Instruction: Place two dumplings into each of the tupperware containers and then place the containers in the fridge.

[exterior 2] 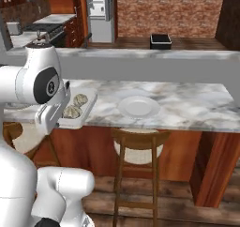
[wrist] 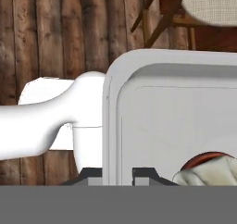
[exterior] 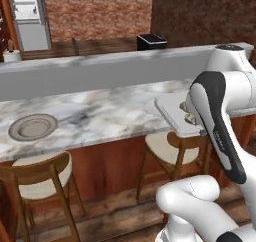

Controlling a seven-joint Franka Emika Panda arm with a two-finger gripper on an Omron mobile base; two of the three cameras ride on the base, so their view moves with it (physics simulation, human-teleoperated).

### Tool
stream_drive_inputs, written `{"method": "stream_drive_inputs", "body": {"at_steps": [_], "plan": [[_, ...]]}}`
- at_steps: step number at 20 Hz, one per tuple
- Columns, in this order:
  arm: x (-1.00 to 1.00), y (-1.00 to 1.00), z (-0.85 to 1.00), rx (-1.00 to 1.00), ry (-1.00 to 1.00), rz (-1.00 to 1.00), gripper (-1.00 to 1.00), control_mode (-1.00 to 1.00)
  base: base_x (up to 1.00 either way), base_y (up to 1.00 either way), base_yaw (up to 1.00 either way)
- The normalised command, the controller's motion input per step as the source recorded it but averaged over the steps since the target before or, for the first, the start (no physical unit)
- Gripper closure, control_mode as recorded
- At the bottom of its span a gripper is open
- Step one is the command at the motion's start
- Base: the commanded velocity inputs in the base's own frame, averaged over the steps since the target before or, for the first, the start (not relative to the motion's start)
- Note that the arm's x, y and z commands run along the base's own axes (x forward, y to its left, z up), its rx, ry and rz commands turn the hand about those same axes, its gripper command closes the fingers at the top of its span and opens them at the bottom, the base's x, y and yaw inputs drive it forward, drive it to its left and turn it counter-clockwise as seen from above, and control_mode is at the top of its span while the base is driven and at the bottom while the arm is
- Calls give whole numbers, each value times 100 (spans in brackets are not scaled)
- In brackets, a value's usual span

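Gripper [wrist: 116, 174] clamped on the container [wrist: 176, 116], jaws pressed onto one thin side wall with a tip on either face, tray stretching away ahead of the hand. One dumpling [wrist: 210, 172] peeking in at the hand view's lower corner. From the right base view, two dumplings [exterior 2: 76, 105] sitting side by side inside, so this tray looks loaded and ready to travel. Container [exterior 2: 89, 106] at the near edge of the counter [exterior 2: 187, 104], just beside the pale plate [exterior 2: 138, 107]. Wooden floor and a stool [wrist: 208, 5] showing past the tray's rim in the hand view, so probably hanging out over the edge or already lifted clear. Hard to say which, with the forearm covering the grip from the left base camera. Now the relation that matters: fridge [exterior 2: 100, 10] far back, well apart, beyond the counter and its raised ledge, door open, white shelves showing. Tray held from its near side, so load cantilevered out in front of the hand. Likely next: keep it level, back away, carry it round to those shelves. Risk: tilt at the rim grip, and dumplings rolling.
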Motion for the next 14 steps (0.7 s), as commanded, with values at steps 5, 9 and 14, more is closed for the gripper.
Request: {"method": "stream_drive_inputs", "body": {"at_steps": [5, 9, 14], "plan": [[0, 0, 0, 0, 0, 0, 100, 100, 0, -100, -11], [0, 0, 0, 0, 0, 0, 100, 100, 0, -100, -4], [0, 0, 0, 0, 0, 0, 100, 100, 0, -100, -3]]}}
